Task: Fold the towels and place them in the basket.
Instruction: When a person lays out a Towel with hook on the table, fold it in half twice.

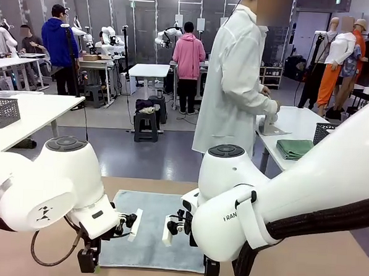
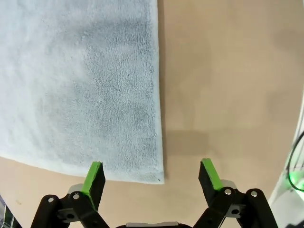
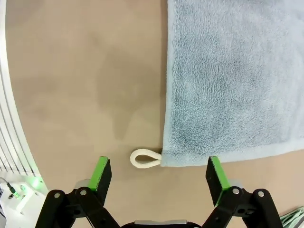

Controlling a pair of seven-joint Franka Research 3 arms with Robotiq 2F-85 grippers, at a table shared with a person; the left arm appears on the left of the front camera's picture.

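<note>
1. Tan tabletop [image 2: 228, 95] under both: left end effector [image 2: 152, 171] and right end effector [image 3: 159, 173] gape wide, empty.
2. Pale blue-grey towel [image 1: 155, 229] lies flat between them, white loop tag [image 3: 145, 159] at one corner.
3. Green towel [image 1: 293, 148] lies folded on a far tabletop [image 1: 297, 119] beside a dark mesh basket [image 1: 324, 132], contents hidden.

The pale blue-grey towel [image 2: 80, 85] is showing soft, matt terry cloth with a fuzzy nap across the upper left of my left wrist view. Its white loop tag [image 3: 144, 159], low in my right wrist view, is looking like smooth cord. The tan table [image 2: 228, 71] is appearing matt and smooth. My left gripper [image 2: 151, 166] and right gripper [image 3: 157, 162] are showing matt black links and smooth green pads [image 2: 93, 173]. My white arm shells [image 1: 52, 187] are gleaming like glossy plastic.
</note>
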